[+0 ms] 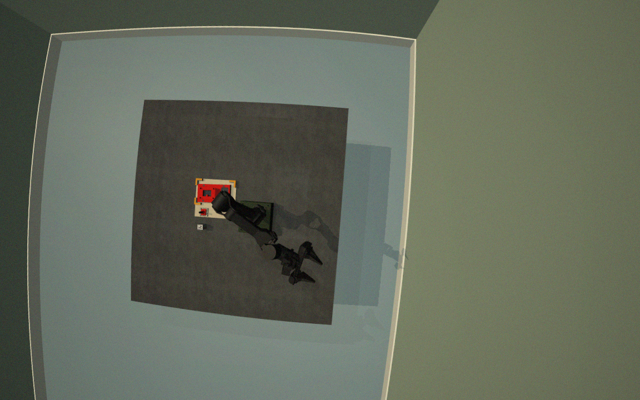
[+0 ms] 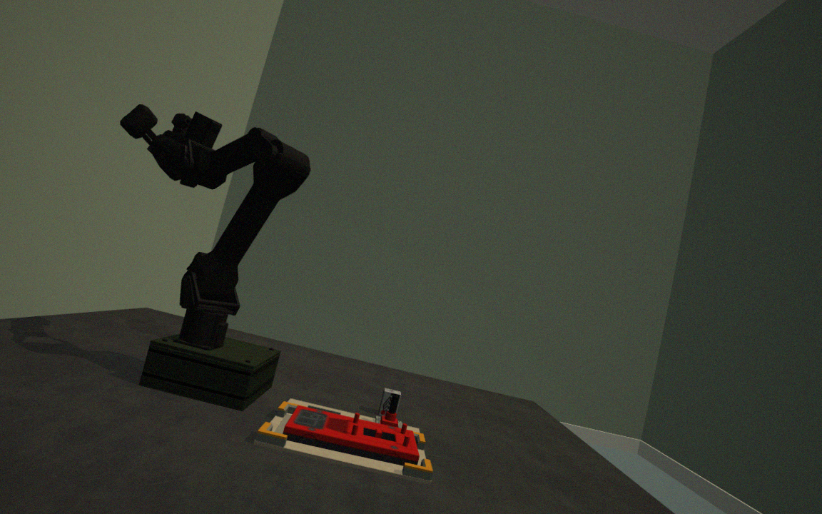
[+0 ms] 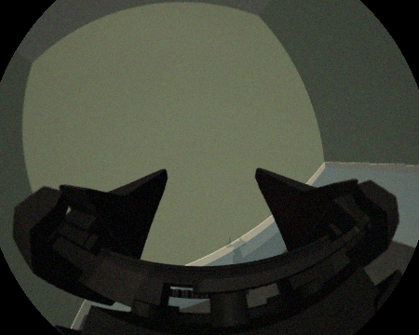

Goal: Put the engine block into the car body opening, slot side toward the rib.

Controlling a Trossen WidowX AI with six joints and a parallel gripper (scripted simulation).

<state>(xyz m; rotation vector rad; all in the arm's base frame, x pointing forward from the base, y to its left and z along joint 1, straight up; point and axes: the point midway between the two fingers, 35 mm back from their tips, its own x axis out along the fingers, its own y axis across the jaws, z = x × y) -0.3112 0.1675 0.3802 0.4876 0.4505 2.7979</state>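
Observation:
The engine block [image 1: 200,226] [image 2: 390,397], small and grey-white with a dark face, stands upright on the table just outside the tray, past a small red part. The red car body [image 1: 214,191] [image 2: 362,442] lies in the cream tray [image 1: 218,180] [image 2: 344,457] between orange corners. Its dark opening [image 1: 206,193] [image 2: 379,434] shows no block in it; the rib is too small to make out clearly. My gripper [image 1: 318,273] [image 3: 212,173] is wide open and empty, high up on the far side of the arm base from the tray, pointing away from the block and the car body.
The small red part [image 1: 203,211] [image 2: 389,418] with a dark top sits on the tray's side nearest the block. The dark green arm base [image 1: 268,214] [image 2: 210,377] stands close beside the tray. In the top view my arm hangs over part of the tray and car body.

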